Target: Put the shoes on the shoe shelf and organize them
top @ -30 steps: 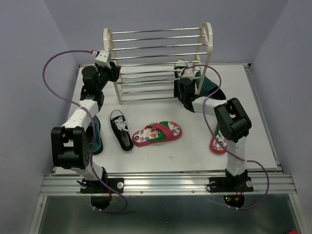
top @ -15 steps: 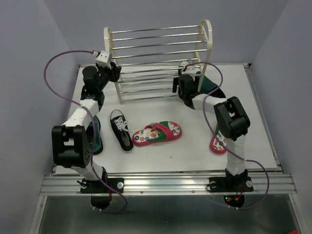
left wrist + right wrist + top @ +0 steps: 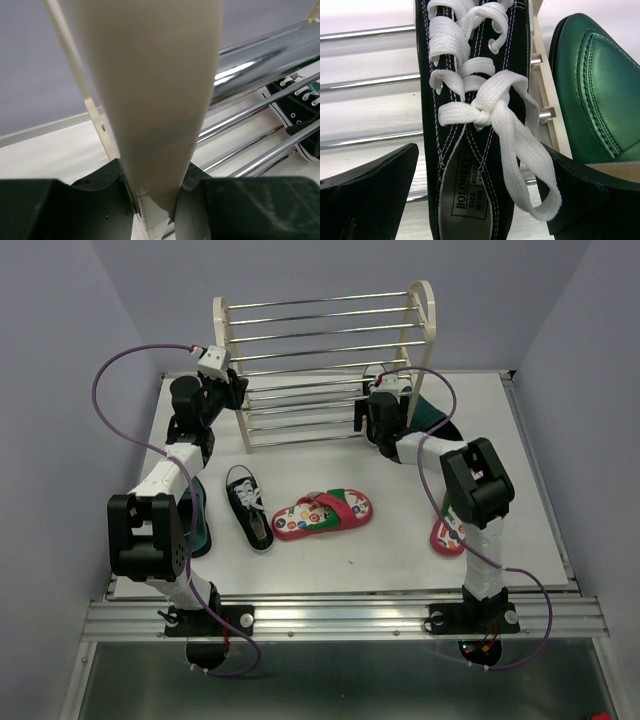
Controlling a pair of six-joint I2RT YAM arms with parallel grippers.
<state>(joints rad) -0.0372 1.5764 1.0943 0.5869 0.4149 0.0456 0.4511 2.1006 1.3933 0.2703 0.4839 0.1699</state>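
Observation:
The cream shoe shelf point(image 3: 325, 350) stands at the back. My left gripper point(image 3: 231, 389) is shut on its left side panel point(image 3: 150, 100), as the left wrist view point(image 3: 155, 200) shows. My right gripper point(image 3: 374, 402) is open at the shelf's lower right, its jaws point(image 3: 477, 147) on either side of a black sneaker point(image 3: 470, 100) lying on the rods. A second black sneaker point(image 3: 249, 506) and a flip-flop point(image 3: 322, 512) lie on the table. Another flip-flop point(image 3: 446, 532) sits behind my right arm. One green dress shoe point(image 3: 437, 422) lies right of the shelf, another point(image 3: 197, 512) by my left arm.
The table's front edge and rail point(image 3: 340, 612) run below the shoes. The green shoe point(image 3: 590, 85) lies just outside the shelf's right panel point(image 3: 547, 105), close to my right finger. Purple cables loop from both arms.
My right wrist has shifted slightly at the shelf with the sneaker between its jaws. The left arm and the shoes on the table have stayed still.

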